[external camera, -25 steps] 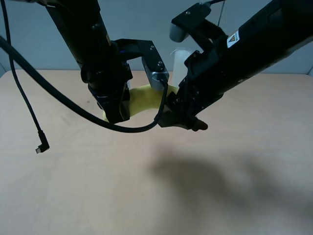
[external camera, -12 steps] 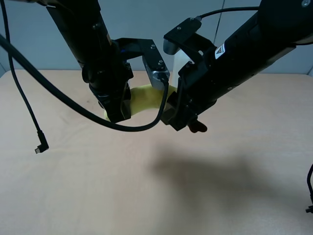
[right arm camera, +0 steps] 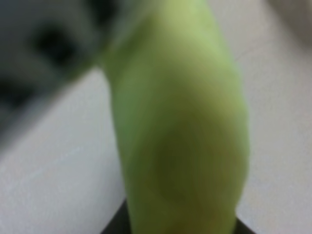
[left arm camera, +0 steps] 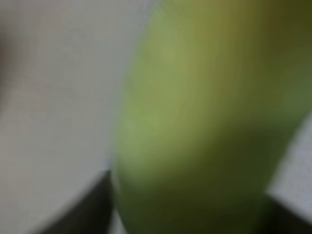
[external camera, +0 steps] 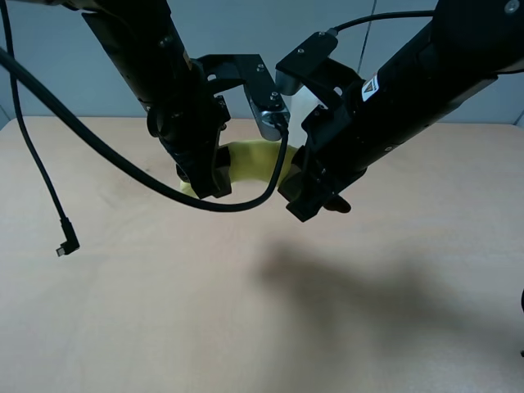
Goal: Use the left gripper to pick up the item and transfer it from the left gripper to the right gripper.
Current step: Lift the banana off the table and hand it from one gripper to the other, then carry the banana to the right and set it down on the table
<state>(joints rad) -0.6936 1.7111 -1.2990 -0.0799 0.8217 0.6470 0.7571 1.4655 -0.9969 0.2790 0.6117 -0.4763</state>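
The item, a yellow plush banana, hangs above the table between the two black arms. Its dark brown stem tip pokes out past my right gripper. In the right wrist view the banana rises blurred from between the right jaws, which are shut on it. My left gripper sits at the banana's other end. In the left wrist view the banana fills the gap between two dark fingers; whether they still clamp it does not show.
A black cable loops in front of the left arm to its wrist, and another at the left ends in a dangling plug above the tan table. A white cylinder stands behind the arms at the back. The arms' shadow falls on the table's middle.
The right gripper has rolled, slid onto the banana's stem end and shut on it. The left arm has shifted slightly right and up.
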